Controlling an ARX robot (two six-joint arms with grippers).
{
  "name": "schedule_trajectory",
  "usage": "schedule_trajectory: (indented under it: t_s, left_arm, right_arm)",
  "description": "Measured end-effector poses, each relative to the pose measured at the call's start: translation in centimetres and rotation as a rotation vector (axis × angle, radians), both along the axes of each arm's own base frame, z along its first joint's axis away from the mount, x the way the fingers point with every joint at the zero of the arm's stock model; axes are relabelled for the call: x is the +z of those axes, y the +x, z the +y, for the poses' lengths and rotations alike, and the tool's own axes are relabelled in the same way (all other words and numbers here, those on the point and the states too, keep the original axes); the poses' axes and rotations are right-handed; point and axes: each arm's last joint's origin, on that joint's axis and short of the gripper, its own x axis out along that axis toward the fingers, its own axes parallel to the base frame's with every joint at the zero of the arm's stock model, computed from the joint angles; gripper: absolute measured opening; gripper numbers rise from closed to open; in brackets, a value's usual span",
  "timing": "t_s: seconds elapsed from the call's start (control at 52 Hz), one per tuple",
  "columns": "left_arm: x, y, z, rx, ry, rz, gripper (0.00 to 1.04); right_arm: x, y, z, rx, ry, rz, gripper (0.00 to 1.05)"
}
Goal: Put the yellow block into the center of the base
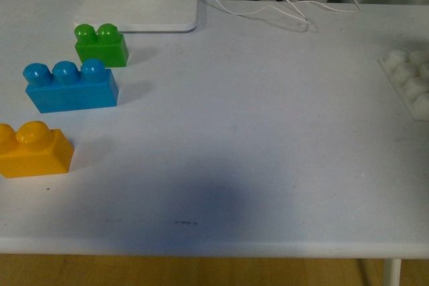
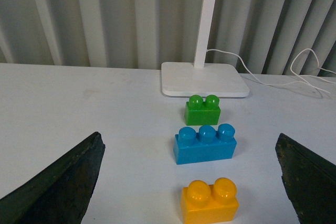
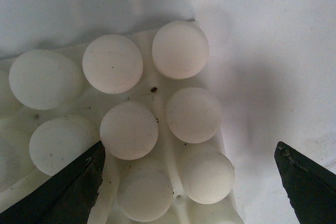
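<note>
Left fingers (image 2: 58, 182) spread, yellow block (image 2: 210, 201) ahead btwn them, untouched.

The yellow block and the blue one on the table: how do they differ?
Colour: the yellow block is orange-yellow, the blue block bright blue. Studs: the yellow block has two round studs on top, the blue block three in a row. Length: the blue block is longer than the yellow block. Place: the yellow block sits nearer the front edge of the white table, the blue block further back. Both stand studs up, not touching each other.
</note>
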Motion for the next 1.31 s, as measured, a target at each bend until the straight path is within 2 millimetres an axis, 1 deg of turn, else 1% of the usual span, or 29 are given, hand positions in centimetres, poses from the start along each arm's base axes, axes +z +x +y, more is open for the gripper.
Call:
schedule_trajectory:
  t_s: [0.269,0.423,0.538,0.654,0.827,0.981,1.135,1.212,1.308]
  left_arm:
    - [0.0,0.0,0.0,0.0,0.0,0.0,0.98]
    - [0.0,0.0,0.0,0.0,0.0,0.0,0.98]
    - [0.0,0.0,0.0,0.0,0.0,0.0,0.98]
    - [0.0,0.0,0.0,0.0,0.0,0.0,0.98]
    - [0.0,0.0,0.0,0.0,0.0,0.0,0.98]
    - [0.0,0.0,0.0,0.0,0.0,0.0,0.98]
    - [0.0,0.0,0.0,0.0,0.0,0.0,0.98]
    - [0.0,0.0,0.0,0.0,0.0,0.0,0.98]
    - [0.0,0.0,0.0,0.0,0.0,0.0,0.98]
  right_arm:
    - [-0.6,-0.1,0.1,0.014,0.038,0.019,0.95]
    - [-0.9,-0.3,0.6,0.03,0.056,0.017,0.95]
    - [-1.0,-0.6,1.4,0.034,0.072,0.017,0.95]
    - [-1.2,-1.0,2.7,0.021,0.094,0.01,0.95]
    - [-1.6,-2.0,6.4,-0.028,0.132,-0.008,0.95]
    - [-1.9,-3.0,11.6,-0.058,0.155,-0.025,0.95]
    - [-1.8,-3.8,16.3,-0.07,0.163,-0.039,0.95]
    - [-1.8,-4.1,18.4,-0.075,0.171,-0.04,0.95]
    - [-1.7,-4.5,20.4,-0.085,0.175,-0.04,0.95]
